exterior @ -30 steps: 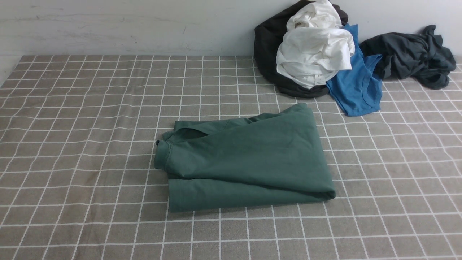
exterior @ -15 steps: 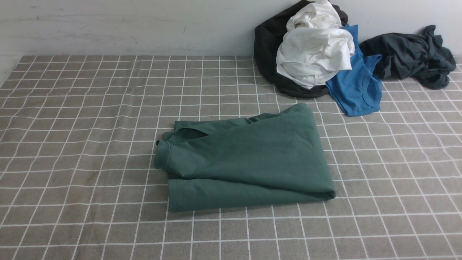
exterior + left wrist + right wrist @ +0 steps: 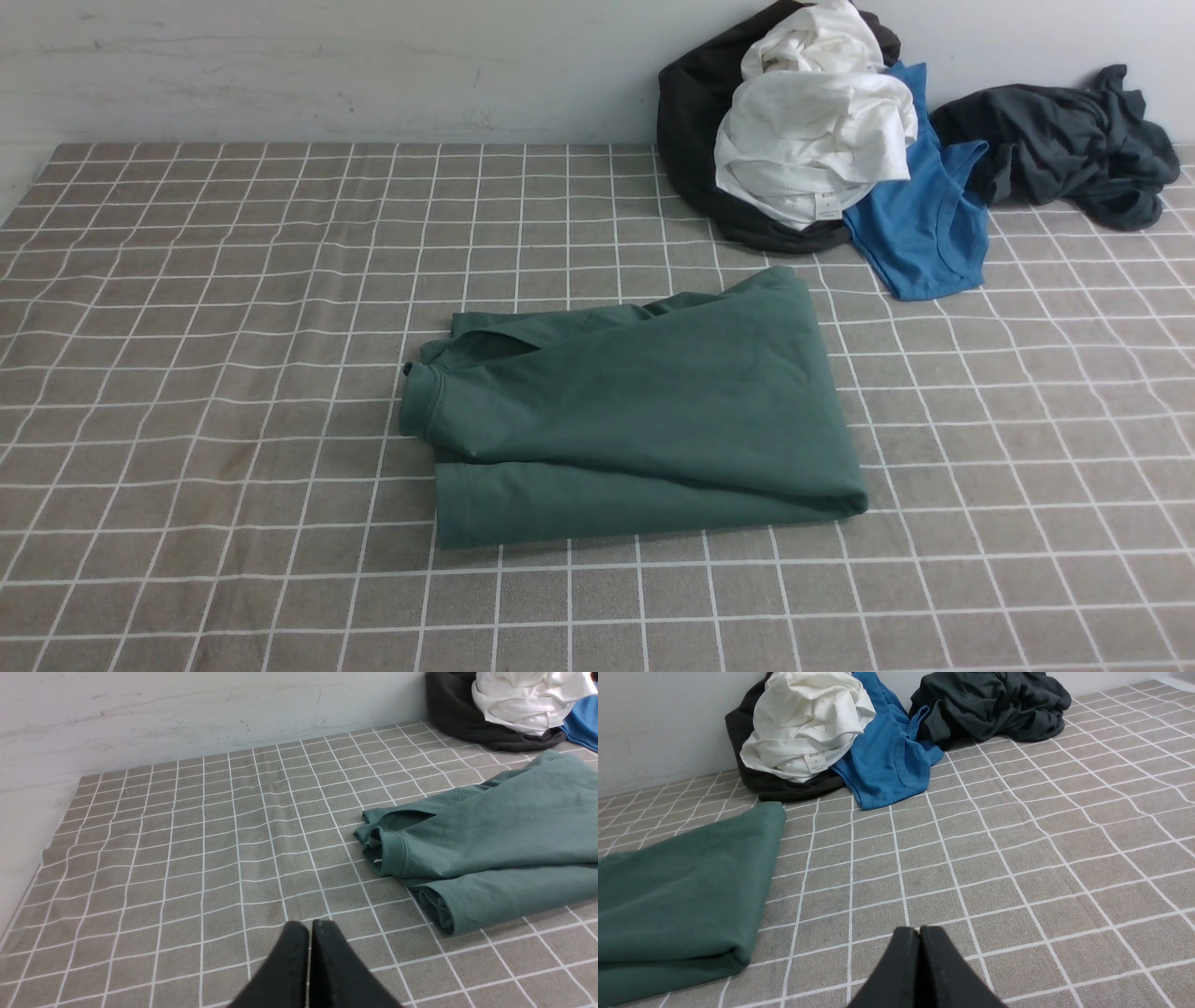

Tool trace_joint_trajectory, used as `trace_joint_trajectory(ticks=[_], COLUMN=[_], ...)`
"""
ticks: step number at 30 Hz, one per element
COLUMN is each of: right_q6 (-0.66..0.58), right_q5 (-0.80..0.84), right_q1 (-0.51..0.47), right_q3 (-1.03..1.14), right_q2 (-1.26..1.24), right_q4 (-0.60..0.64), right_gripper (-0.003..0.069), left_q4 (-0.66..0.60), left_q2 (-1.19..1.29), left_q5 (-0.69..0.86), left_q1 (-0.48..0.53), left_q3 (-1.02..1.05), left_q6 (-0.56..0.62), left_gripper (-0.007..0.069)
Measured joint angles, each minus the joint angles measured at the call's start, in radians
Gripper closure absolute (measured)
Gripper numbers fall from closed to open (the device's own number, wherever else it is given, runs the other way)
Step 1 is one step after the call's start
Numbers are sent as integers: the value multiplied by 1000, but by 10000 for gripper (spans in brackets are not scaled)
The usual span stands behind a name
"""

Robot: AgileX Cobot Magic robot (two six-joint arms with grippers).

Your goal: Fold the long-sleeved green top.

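Note:
The green long-sleeved top (image 3: 644,411) lies folded into a compact bundle in the middle of the checked cloth, its ribbed neck at the left end; no logo shows. It also appears in the left wrist view (image 3: 495,844) and the right wrist view (image 3: 686,886). Neither arm shows in the front view. My left gripper (image 3: 309,925) is shut and empty, held over bare cloth apart from the top's neck end. Shut and empty too, my right gripper (image 3: 920,929) hangs over bare cloth off the top's other end.
A pile of clothes lies against the back wall at the right: a black garment (image 3: 686,121), a white one (image 3: 812,131), a bright blue top (image 3: 920,224) and a dark charcoal garment (image 3: 1064,140). The checked cloth (image 3: 205,373) covers the table, whose left edge shows in the left wrist view.

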Motion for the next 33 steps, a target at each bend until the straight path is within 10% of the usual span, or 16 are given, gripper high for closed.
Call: trace_joint_trajectory(ticks=[33], right_q6=[-3], right_q5=[0], right_q1=[0], right_q3=[0], right_q2=[0], right_q4=[0], right_gripper=[673], left_q4=[-43], left_q2=[0], left_q5=[-139], left_q1=[1], left_q3=[156], left_q6=[0], left_gripper=[631])
